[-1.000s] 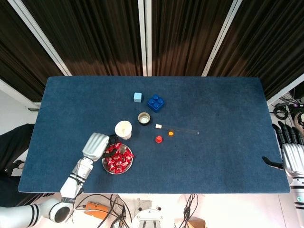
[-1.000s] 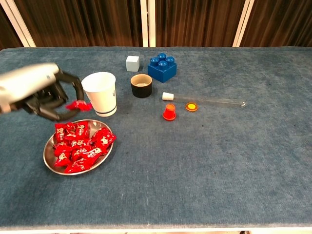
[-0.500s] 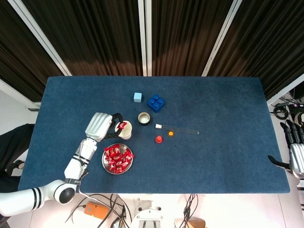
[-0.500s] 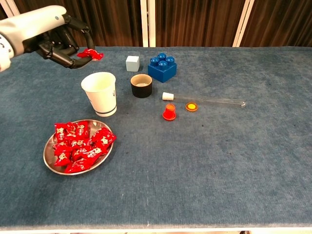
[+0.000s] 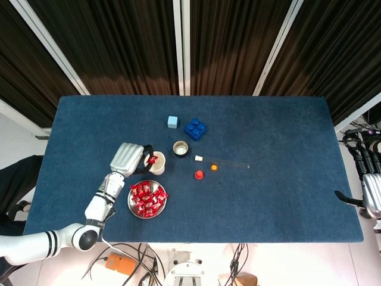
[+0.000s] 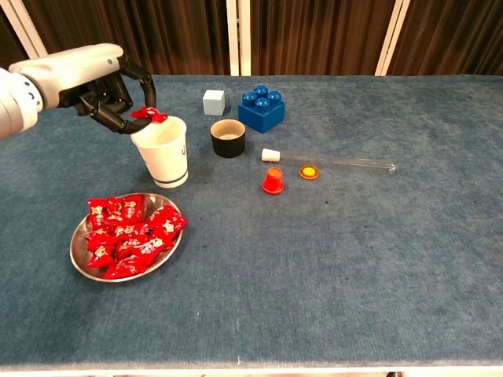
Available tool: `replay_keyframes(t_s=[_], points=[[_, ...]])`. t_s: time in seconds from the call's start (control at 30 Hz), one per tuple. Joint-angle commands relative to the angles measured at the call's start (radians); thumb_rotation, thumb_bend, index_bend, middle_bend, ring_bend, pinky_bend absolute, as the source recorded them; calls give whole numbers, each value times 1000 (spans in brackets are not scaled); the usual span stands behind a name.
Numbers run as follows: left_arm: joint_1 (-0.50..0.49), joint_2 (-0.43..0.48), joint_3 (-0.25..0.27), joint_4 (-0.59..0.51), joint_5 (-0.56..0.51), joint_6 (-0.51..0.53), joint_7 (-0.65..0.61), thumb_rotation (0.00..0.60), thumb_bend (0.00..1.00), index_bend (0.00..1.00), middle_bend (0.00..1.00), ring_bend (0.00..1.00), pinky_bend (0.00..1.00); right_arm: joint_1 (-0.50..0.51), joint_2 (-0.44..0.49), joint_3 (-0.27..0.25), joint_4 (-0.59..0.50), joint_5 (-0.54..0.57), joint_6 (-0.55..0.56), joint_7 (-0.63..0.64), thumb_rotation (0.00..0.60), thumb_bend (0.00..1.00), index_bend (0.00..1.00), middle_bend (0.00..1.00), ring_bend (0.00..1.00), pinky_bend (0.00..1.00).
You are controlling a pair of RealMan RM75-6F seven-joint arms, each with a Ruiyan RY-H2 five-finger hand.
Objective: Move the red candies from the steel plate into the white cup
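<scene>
My left hand (image 6: 98,93) pinches one red wrapped candy (image 6: 149,115), long axis roughly level, pointing toward the tabletop's right edge, just above the rim of the white paper cup (image 6: 163,151). Remaining red candies (image 6: 130,236) fill the round steel plate (image 6: 81,263) near the front-left corner. My right hand (image 5: 371,190) hangs open off the right edge.

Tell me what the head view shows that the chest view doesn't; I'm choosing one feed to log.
Only the head view shows the right hand, idle off the table's right edge, and the left forearm. Only the chest view shows the white cup side-on, with the red candy just above its rim. Both show the left hand pinching that candy and the steel plate of candies.
</scene>
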Motion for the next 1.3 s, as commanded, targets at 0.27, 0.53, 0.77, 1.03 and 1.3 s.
replay_keyframes(t_s=[0.27, 0.53, 0.77, 1.03, 1.3], points=[[30, 7, 21, -16, 48, 90, -19, 600, 120, 273, 924, 933, 829, -2, 1, 1, -7, 0, 11, 0, 600, 257, 0, 34, 0, 55], [144, 65, 113, -40, 325, 305, -175, 600, 140, 319, 924, 933, 829, 0, -1, 5, -4, 0, 15, 7, 600, 257, 0, 34, 0, 55], [154, 55, 225, -18, 516, 309, -213, 600, 145, 353, 925, 931, 829, 1, -1, 2, -14, -7, 17, -4, 600, 258, 0, 34, 0, 55], [102, -19, 260, 10, 497, 133, -122, 600, 147, 362, 924, 928, 829, 0, -2, -3, -27, -8, 17, -20, 600, 258, 0, 34, 0, 58], [77, -58, 240, 59, 429, 43, -95, 600, 190, 384, 924, 930, 829, 0, -6, -4, -21, 5, 11, -20, 600, 258, 0, 34, 0, 58]])
